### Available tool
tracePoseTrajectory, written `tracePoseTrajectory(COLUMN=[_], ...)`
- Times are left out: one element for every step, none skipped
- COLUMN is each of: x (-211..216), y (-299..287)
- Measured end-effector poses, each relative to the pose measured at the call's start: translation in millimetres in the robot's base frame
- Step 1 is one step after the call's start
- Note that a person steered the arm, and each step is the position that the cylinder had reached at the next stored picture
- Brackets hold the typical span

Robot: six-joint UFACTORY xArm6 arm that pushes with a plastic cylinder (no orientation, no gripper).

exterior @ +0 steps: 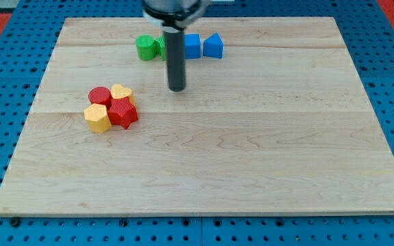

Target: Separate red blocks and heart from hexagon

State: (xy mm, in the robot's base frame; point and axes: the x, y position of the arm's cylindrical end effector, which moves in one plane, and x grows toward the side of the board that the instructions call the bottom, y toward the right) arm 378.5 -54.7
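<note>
A tight cluster sits at the board's left: a red cylinder [100,96], a yellow heart [121,92], a red star-shaped block [123,113] and a yellow hexagon [97,118], all touching. My tip [176,88] is to the right of the cluster, about a block's width or two from the heart, and touches none of them. The rod rises from it toward the view's top.
A row of blocks lies near the view's top: a green cylinder [145,48], a second green block [160,46] partly hidden behind the rod, a blue block [192,46] and a blue triangular block [213,46]. The wooden board [252,150] lies on a blue pegboard.
</note>
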Motion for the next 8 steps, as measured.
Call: tracePoseTrajectory(x=[-25,-37,-32,-5,32,40,40,40], y=[-48,-117,-194,-244,-250,-236,-207,-174])
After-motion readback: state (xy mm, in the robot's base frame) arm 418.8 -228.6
